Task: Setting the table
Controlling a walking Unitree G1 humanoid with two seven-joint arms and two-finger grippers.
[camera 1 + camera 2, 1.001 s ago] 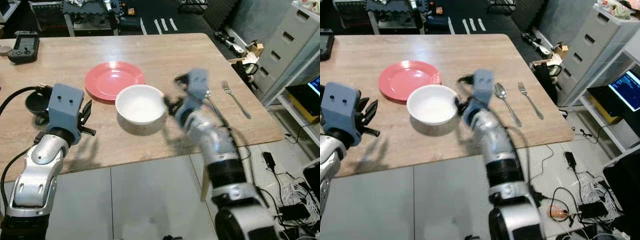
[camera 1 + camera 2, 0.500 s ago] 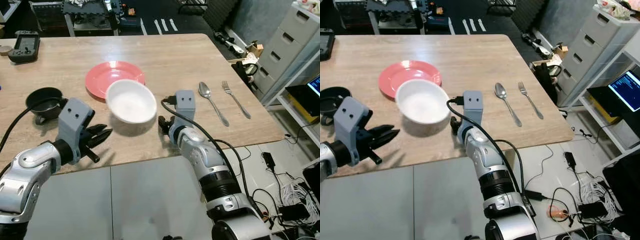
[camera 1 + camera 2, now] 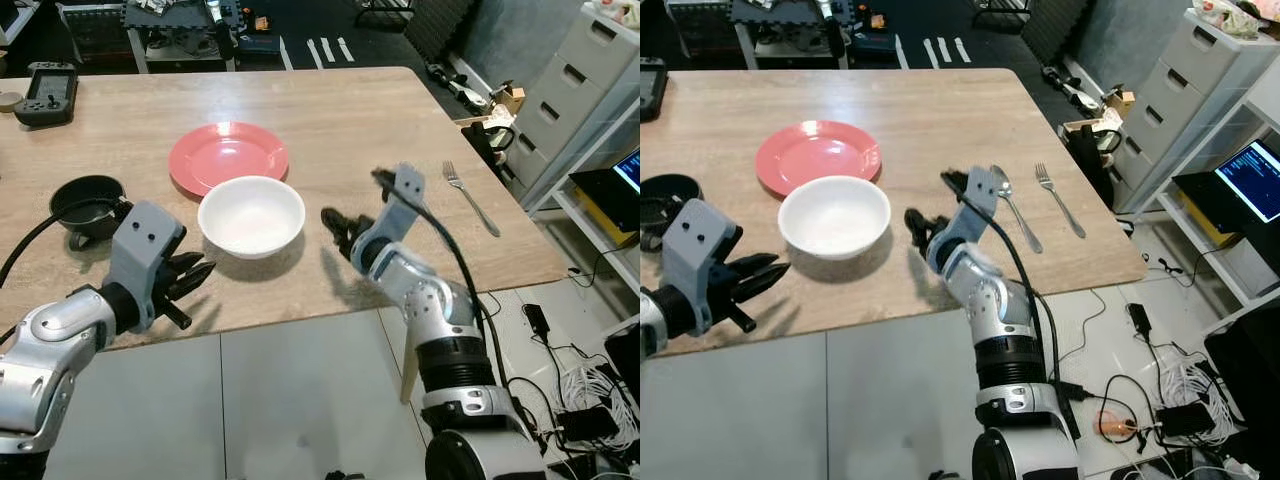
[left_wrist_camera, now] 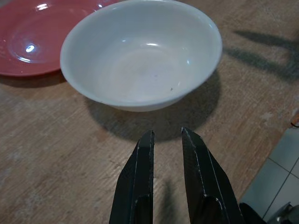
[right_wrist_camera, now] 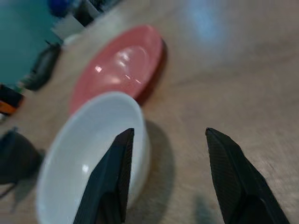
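Resting on the wooden table: white bowl, released.

Left gripper: at 7 o'clock of the bowl, fingers nearly closed with a thin gap, holding nothing. Red plate: at 11 o'clock of the bowl, rims just beside one another. White bowl: half a second ago tilted and lifted over the plate's near edge; now flat and upright. Right gripper: at 3 o'clock of the bowl, fingers spread wide, empty, drawn clear of the rim. Spoon and fork: close together, at 3 o'clock. Judgement: bowl placement looks unfinished; cutlery likely remains.
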